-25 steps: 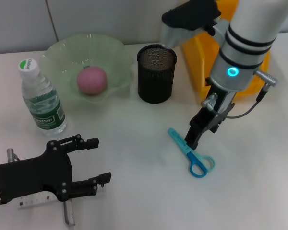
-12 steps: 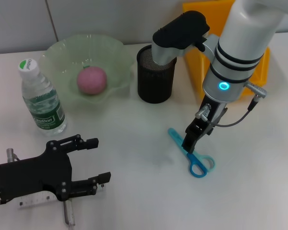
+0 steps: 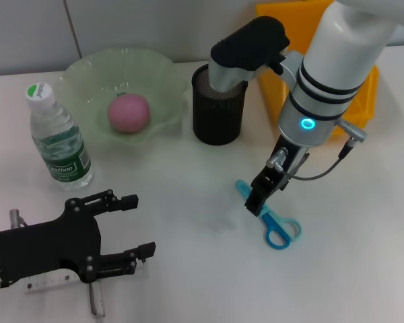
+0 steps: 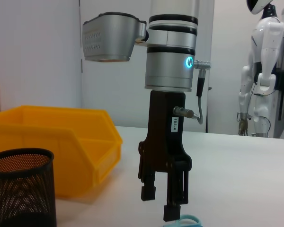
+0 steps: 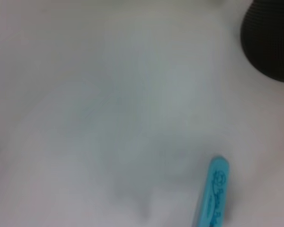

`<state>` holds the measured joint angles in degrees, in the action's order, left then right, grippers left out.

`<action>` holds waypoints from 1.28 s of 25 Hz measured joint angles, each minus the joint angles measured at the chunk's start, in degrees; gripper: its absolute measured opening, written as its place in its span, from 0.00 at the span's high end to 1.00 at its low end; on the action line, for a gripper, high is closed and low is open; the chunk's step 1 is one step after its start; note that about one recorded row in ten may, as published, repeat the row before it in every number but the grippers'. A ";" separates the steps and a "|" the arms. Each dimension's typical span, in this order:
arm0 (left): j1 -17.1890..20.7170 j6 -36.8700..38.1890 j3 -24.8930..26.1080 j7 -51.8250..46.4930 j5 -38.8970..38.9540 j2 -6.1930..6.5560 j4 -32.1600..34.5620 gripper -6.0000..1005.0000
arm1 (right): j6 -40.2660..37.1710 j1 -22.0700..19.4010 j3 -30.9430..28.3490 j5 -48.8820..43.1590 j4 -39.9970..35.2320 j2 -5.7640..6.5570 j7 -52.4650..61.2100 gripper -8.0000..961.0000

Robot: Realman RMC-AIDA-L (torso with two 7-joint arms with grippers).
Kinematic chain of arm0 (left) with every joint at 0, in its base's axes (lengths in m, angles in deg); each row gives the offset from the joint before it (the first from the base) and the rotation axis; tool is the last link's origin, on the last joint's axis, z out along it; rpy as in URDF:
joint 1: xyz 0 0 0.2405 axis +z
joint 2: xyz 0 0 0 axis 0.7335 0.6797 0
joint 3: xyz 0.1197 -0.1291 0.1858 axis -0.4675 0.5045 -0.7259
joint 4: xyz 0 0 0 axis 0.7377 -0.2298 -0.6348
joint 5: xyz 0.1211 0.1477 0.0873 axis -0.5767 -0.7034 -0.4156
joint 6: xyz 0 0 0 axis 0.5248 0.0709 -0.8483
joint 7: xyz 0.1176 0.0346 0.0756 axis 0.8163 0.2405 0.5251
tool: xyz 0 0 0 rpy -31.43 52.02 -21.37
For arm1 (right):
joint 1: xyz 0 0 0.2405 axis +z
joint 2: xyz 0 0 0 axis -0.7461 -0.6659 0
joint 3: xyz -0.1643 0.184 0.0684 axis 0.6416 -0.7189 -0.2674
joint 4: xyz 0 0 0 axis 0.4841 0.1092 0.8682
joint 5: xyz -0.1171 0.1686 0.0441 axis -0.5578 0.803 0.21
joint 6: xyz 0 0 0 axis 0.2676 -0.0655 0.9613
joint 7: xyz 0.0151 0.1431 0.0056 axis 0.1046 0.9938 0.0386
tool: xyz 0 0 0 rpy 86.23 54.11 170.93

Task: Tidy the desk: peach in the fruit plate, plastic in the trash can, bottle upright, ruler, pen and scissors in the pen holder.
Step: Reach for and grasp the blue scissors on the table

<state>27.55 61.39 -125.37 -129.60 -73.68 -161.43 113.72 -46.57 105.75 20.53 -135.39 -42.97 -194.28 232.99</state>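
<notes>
Blue scissors (image 3: 270,215) lie flat on the white desk, their capped blade also in the right wrist view (image 5: 213,195). My right gripper (image 3: 258,198) hangs open just above the blade end, seen side-on in the left wrist view (image 4: 164,202). The black mesh pen holder (image 3: 219,104) stands behind it. The peach (image 3: 128,112) lies in the green fruit plate (image 3: 87,74). The bottle (image 3: 58,138) stands upright at the left. My left gripper (image 3: 138,225) is open and parked at the front left, over a ruler (image 3: 50,281) and a pen (image 3: 96,303). The bottle is plastic.
A yellow bin (image 3: 363,94) stands at the back right, behind my right arm; it also shows in the left wrist view (image 4: 61,142) beside the pen holder (image 4: 21,189). The pen holder's edge shows in the right wrist view (image 5: 270,42).
My right arm has moved left and down, bringing its gripper from the scissors' middle toward the blade end. The left arm and the objects have not moved.
</notes>
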 joint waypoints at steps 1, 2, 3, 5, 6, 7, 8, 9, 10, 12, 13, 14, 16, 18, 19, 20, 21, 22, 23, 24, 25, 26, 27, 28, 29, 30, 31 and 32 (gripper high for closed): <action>0.00 0.00 0.00 -0.01 0.00 -0.01 -0.03 0.20 | 0.17 -0.03 0.28 0.16 0.13 0.00 0.01 0.24; -0.01 0.00 0.00 -0.03 -0.01 -0.02 -0.05 0.20 | 0.36 -0.07 0.47 0.25 0.33 0.00 0.01 0.24; -0.01 0.00 0.00 -0.03 -0.01 -0.02 -0.05 0.20 | 0.49 -0.09 0.60 0.26 0.64 0.00 0.01 0.24; -0.03 0.02 0.00 -0.33 -0.01 -0.04 -0.03 0.20 | 0.83 -0.11 0.66 0.28 1.21 0.00 0.01 0.24; -0.03 0.03 0.00 -0.44 -0.01 -0.04 -0.01 0.20 | 1.00 -0.13 0.66 0.29 1.37 0.00 0.01 0.24; -0.03 0.03 0.00 -0.65 -0.01 -0.05 0.04 0.20 | 1.13 -0.16 0.67 0.29 1.49 0.00 0.01 0.24; -0.03 0.03 0.00 -0.65 -0.01 -0.05 0.04 0.20 | 1.27 -0.18 0.68 0.30 1.55 0.00 0.01 0.24; -0.05 0.04 0.00 -0.88 -0.01 -0.06 0.12 0.20 | 1.59 -0.37 0.70 0.31 1.64 0.00 0.01 0.24; -0.05 0.06 0.00 -0.88 -0.01 -0.06 0.12 0.20 | 1.59 -0.37 0.70 0.31 1.64 0.00 0.01 0.24; -0.06 0.07 0.00 -0.88 -0.01 -0.06 0.14 0.20 | 1.90 -0.60 0.69 0.30 1.66 -0.03 0.01 0.24; -0.06 0.07 0.00 -0.88 -0.01 -0.06 0.14 0.20 | 2.06 -0.68 0.70 0.31 1.70 -0.05 0.01 0.24; -0.06 0.06 0.00 -0.88 -0.01 -0.06 0.15 0.20 | 2.49 -0.74 0.70 0.69 2.12 -0.06 0.01 0.24; -0.07 0.02 0.00 -0.88 -0.01 -0.06 0.15 0.20 | 2.71 -0.74 0.70 1.01 2.38 -0.07 -0.05 0.24; -0.07 0.01 0.00 -0.88 0.00 -0.06 0.15 0.20 | 3.15 -0.73 0.90 1.66 2.84 -0.08 -0.25 0.24; -0.07 0.01 0.00 -0.88 0.00 -0.06 0.15 0.20 | 3.47 -0.69 1.76 1.81 2.98 -0.09 -0.34 0.24; -0.07 0.00 0.00 -0.88 0.00 -0.06 0.13 0.20 | 3.47 -0.69 1.76 1.81 2.98 -0.09 -0.34 0.24; -0.07 0.00 0.00 -0.88 0.00 -0.06 0.13 0.20 | 3.64 -0.68 2.33 1.81 3.00 -0.09 -0.35 0.24; -0.09 0.00 0.00 -0.87 0.00 -0.06 0.10 0.20 | 3.75 -0.67 2.77 1.82 3.02 -0.09 -0.34 0.24; -0.11 0.00 0.00 -0.87 0.00 -0.06 0.11 0.20 | 3.88 -0.67 3.18 1.82 3.04 -0.09 -0.34 0.24; -0.11 0.00 0.00 -0.87 0.00 -0.06 0.11 0.20 | 3.97 -0.67 3.42 1.82 3.06 -0.09 -0.30 0.24; -0.11 0.00 0.00 -0.87 0.00 -0.06 0.11 0.20 | 4.01 -0.69 3.56 1.82 3.07 -0.09 -0.23 0.24; -0.14 0.02 0.00 -0.87 0.00 -0.07 0.11 0.20 | 4.04 -0.72 3.62 1.84 3.07 -0.09 -0.17 0.24; -0.14 0.02 0.00 -0.86 0.00 -0.06 0.11 0.20 | 4.08 -0.76 3.63 1.87 3.08 -0.09 -0.15 0.24; -0.15 0.02 0.00 -0.86 0.00 -0.06 0.09 0.20 | 4.12 -0.80 3.63 1.91 3.08 -0.09 -0.15 0.24; -0.15 0.02 0.00 -0.86 0.00 -0.06 0.09 0.21 | 4.16 -0.85 3.64 2.03 3.08 -0.09 -0.15 0.24; -0.15 0.02 0.00 -0.86 0.00 -0.06 0.07 0.21 | 4.17 -0.89 3.65 2.25 3.09 -0.09 -0.15 0.24; -0.15 0.01 -0.01 -0.86 0.00 -0.06 0.04 0.21 | 4.20 -0.93 3.66 2.53 3.13 -0.09 -0.17 0.24; -0.15 0.01 0.00 -0.86 0.00 -0.06 -0.03 0.21 | 4.24 -0.97 3.66 2.79 3.16 -0.09 -0.22 0.24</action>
<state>27.40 61.40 -125.37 -130.46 -73.68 -161.50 113.69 -42.33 104.78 24.19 -132.60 -39.81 -194.37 232.77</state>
